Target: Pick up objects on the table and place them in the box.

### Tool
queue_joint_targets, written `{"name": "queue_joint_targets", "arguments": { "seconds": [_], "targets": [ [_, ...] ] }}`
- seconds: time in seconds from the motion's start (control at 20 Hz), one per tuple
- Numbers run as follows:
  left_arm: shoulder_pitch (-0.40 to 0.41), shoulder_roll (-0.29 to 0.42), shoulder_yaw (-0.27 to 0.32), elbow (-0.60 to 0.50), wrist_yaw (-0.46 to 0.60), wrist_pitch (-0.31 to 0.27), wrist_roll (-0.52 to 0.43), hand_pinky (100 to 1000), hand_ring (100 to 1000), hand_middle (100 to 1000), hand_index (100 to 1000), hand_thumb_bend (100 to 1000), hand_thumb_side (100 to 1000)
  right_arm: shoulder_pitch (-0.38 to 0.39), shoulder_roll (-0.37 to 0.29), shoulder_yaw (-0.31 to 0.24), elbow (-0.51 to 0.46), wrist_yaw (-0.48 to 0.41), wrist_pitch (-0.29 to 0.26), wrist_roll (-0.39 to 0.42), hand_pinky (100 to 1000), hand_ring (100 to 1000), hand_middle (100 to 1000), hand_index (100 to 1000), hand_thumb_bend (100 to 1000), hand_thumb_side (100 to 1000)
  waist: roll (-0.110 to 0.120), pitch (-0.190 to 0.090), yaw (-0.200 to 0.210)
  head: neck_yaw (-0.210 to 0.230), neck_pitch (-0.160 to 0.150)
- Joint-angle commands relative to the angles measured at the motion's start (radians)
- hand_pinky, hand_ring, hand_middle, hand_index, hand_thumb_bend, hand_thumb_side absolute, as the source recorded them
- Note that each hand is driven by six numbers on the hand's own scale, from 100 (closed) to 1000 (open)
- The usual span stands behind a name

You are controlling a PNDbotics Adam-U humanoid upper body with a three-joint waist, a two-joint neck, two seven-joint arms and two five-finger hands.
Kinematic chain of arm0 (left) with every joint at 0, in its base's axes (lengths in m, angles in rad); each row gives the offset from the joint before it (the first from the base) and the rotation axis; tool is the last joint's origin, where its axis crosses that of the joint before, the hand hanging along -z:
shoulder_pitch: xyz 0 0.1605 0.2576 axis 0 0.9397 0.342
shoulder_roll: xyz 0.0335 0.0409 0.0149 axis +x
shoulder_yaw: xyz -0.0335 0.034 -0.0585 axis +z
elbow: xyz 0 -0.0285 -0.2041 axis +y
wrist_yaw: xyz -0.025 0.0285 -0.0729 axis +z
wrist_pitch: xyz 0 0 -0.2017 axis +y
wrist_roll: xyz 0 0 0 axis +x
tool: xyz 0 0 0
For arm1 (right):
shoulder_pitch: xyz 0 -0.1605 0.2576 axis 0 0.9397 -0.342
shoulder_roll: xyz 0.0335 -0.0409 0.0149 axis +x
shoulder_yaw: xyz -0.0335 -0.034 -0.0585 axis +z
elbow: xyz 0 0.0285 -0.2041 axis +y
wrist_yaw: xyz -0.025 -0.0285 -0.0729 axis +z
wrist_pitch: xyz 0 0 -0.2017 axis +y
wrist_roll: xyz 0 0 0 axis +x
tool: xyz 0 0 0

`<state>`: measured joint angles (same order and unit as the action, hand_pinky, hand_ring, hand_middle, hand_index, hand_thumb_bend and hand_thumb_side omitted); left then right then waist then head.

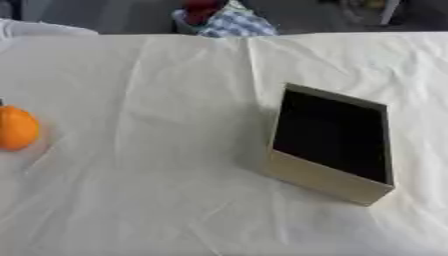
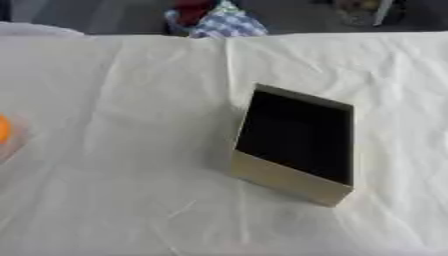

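Note:
An orange round fruit (image 1: 17,128) lies at the far left edge of the table, partly cut off in the right eye view. A tan cardboard box (image 1: 325,179) with a dark open inside stands right of the middle, turned askew, its low front wall facing me. I see nothing inside the box. Neither of my hands shows in either view.
A wrinkled white cloth (image 1: 157,175) covers the whole table. Beyond the far edge lies a blue checked cloth with something red (image 1: 219,17). A pale rounded shape (image 1: 44,27) shows at the far left corner.

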<state>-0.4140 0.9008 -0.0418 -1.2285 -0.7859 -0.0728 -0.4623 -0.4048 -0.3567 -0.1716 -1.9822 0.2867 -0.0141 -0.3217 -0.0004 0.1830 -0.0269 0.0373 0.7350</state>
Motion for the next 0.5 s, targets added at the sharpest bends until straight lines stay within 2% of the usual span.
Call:
{"name": "queue_joint_targets", "arguments": {
  "seconds": [0.05, 0.3, 0.5],
  "targets": [
    [-0.018, 0.02, -0.001, 0.002, -0.012, 0.004, 0.056, 619, 739, 695, 727, 272, 100, -0.012, -0.013, -0.002, -0.018, -0.008, -0.005, 0.001, 572, 665, 586, 768, 100, 780, 0.004, -0.011, -0.001, 0.002, -0.01],
    [-0.019, 0.01, -0.01, 0.017, 0.015, 0.002, 0.076, 534, 649, 621, 657, 244, 100, -0.011, -0.012, -0.002, -0.018, -0.01, -0.005, 0.001, 572, 665, 585, 768, 100, 780, 0.004, -0.009, -0.001, 0.0, -0.008],
    [-0.017, 0.017, -0.004, -0.001, 0.075, 0.007, 0.071, 486, 615, 604, 644, 207, 100, -0.01, -0.013, -0.004, -0.018, -0.01, -0.005, 0.0, 572, 666, 585, 769, 100, 779, 0.004, -0.011, 0.0, -0.007, -0.007]
  ]
}}
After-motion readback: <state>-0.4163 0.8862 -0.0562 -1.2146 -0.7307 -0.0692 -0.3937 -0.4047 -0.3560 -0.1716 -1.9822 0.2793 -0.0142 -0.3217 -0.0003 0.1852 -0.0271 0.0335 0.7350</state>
